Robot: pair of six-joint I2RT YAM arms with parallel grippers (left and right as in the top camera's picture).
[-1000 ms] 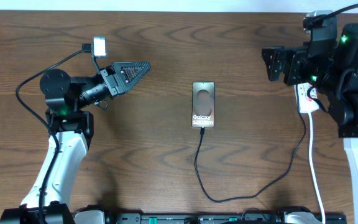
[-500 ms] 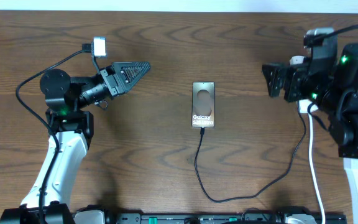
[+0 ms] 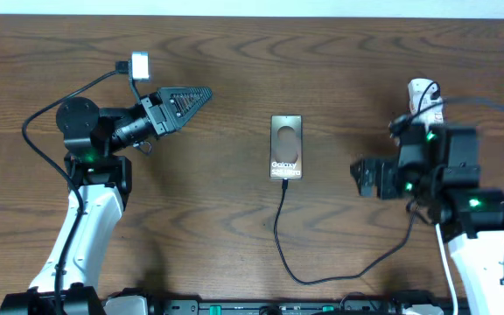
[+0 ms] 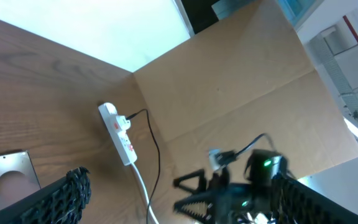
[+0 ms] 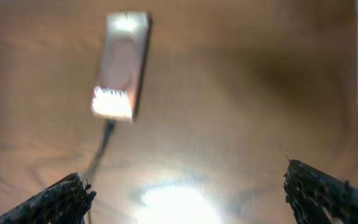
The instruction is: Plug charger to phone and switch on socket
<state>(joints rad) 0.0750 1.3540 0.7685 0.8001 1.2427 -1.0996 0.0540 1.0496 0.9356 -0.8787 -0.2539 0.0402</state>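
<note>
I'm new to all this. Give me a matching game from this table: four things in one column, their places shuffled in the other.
Things:
1. flat rectangular phone with brownish screen
2. thin black charger cable
3. narrow white power strip
4. left gripper

Places:
A. right side of the wooden table, partly hidden under the right arm
B. left side, jaws open, holding nothing
C. middle of the table
D. curving from the phone's near end toward the right

Pairs: 1-C, 2-D, 3-A, 4-B
</note>
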